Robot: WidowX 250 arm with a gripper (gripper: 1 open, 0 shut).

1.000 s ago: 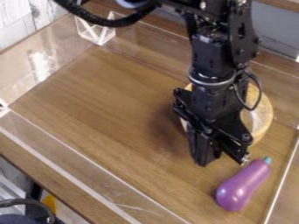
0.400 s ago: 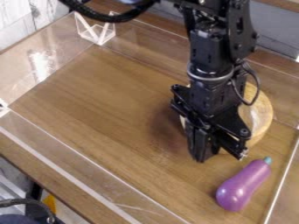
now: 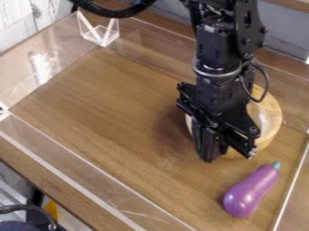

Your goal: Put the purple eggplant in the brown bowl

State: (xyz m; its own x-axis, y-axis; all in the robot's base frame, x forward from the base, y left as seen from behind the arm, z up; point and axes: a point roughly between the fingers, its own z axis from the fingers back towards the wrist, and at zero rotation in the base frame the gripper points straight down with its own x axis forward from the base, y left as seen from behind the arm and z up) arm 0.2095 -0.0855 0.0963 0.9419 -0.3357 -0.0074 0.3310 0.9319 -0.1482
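Purple and glossy, the eggplant (image 3: 250,191) lies on the tabletop (image 3: 108,108) at about 4 o'clock from the centre of my view, its teal stem tip pointing up and right toward the edge. It is resting free; nothing touches it. My hand (image 3: 218,153) hangs at roughly 3 o'clock, pointing straight down, with its black fingers pressed together and nothing between them. The fingertips sit just above the wood, near the eggplant but clearly apart from it, up and to its left. The bowl (image 3: 268,115) is behind the hand at about 2 o'clock, mostly hidden by the arm; I can see a pale wooden arc of its rim on the right side. I can see part of its inside. A clear plastic wall runs along the tabletop's near and left edges.
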